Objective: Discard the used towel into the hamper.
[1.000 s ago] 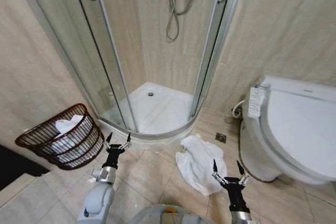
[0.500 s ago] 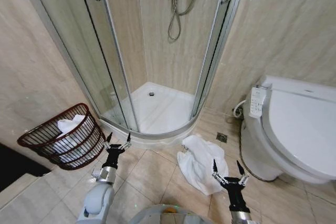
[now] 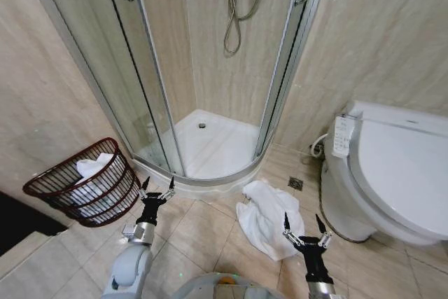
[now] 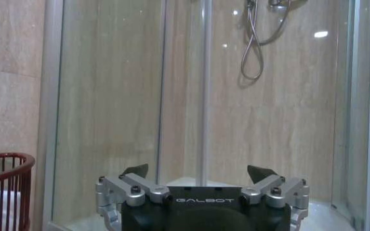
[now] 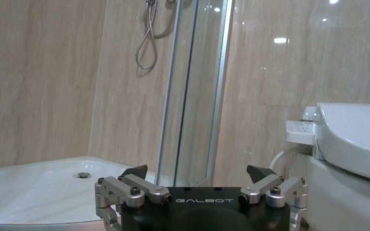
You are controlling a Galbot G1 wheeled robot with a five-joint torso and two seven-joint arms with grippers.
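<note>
With both my left gripper (image 3: pixel 157 185) and right gripper (image 3: pixel 306 226) spread and empty, I risk snagging only a fold of the towel (image 3: pixel 264 216) and dropping it short of the hamper (image 3: pixel 66 190) far left.

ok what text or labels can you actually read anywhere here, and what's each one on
"GALBOT" on the black body of the left pincer, in the left wrist view.
"GALBOT" on the black body of the right pincer, in the right wrist view.
The control panel beside the toilet bears small markings, too small to read.
</note>
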